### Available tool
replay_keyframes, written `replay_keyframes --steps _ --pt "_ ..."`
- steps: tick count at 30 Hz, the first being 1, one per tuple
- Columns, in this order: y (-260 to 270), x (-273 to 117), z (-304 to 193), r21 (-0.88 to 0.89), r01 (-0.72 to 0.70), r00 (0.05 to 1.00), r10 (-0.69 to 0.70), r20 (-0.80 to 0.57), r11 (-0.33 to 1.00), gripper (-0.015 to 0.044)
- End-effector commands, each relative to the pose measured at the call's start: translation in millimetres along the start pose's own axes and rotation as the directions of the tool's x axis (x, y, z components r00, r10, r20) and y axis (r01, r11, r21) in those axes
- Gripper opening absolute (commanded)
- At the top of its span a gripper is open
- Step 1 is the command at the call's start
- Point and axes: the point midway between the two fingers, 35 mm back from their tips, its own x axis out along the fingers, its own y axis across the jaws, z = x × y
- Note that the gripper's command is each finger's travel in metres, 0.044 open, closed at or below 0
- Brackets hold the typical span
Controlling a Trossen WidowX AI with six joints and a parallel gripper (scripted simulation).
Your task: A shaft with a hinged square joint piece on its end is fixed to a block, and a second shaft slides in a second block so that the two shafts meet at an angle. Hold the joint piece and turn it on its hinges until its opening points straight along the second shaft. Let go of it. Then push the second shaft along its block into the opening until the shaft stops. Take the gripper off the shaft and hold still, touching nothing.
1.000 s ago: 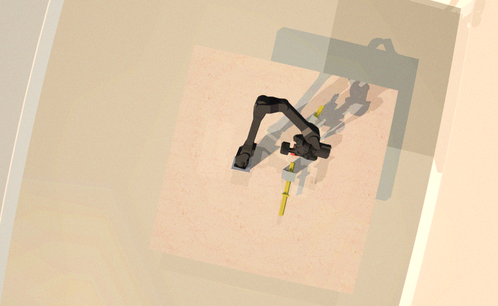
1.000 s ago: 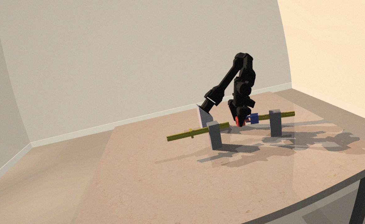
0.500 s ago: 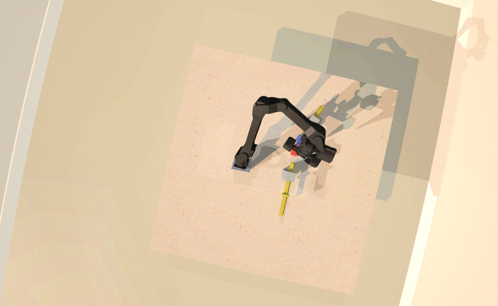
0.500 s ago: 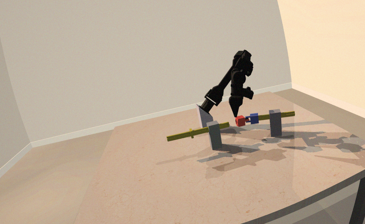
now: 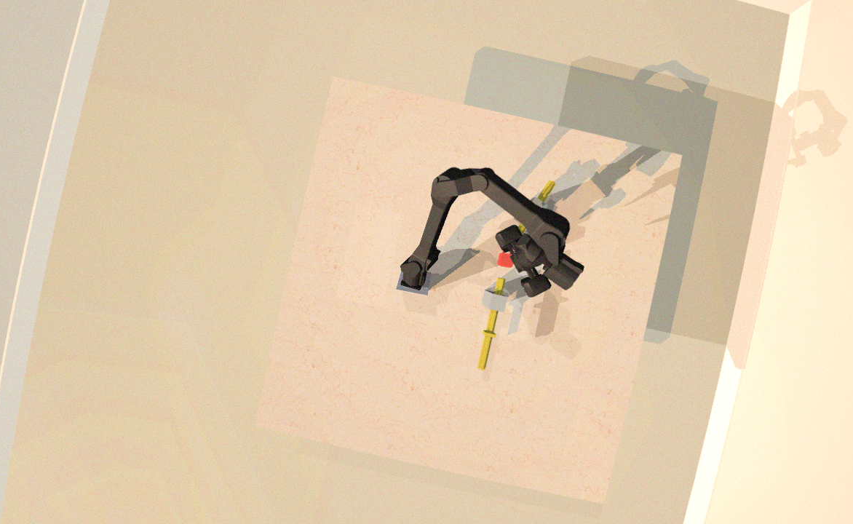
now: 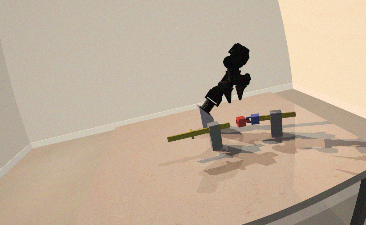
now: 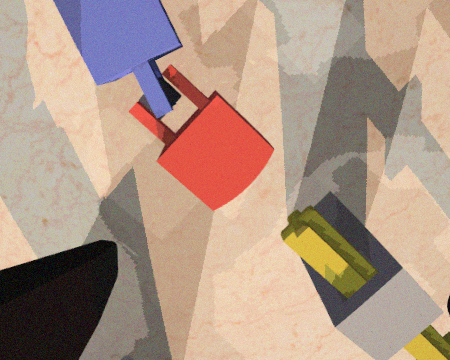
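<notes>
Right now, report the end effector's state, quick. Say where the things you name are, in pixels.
End effector (image 5: 516,263) (image 6: 234,101): open, holding nothing, raised above the red joint piece (image 5: 505,260) (image 6: 240,121) (image 7: 216,154).

The arm arches high and bends down at the wrist, its empty hand (image 5: 524,262) (image 6: 234,101) spread wide, fingertips downward.

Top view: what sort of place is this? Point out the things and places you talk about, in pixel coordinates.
Probably a bare robot test cell or lab room: a small arm (image 5: 439,218) on a square table (image 5: 351,378) (image 6: 150,173), two grey blocks (image 6: 215,137) (image 6: 276,124) carrying yellow shafts (image 6: 180,136) (image 6: 288,114), and plain walls (image 6: 136,56) around.
</notes>
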Motion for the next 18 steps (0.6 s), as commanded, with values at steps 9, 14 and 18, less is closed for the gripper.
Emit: replay_keyframes --steps 9,14,18 --pt "-3.0 -18.3 -2.8 0.132 -0.006 1.000 0.002 0.025 0.991 0.0440" --pt "-7.4 -14.4 -5.3 0.246 -0.030 0.999 0.024 0.028 0.969 0.0440" --pt "-12.2 -9.9 -8.3 0.372 -0.057 0.998 0.048 0.033 0.926 0.0440"
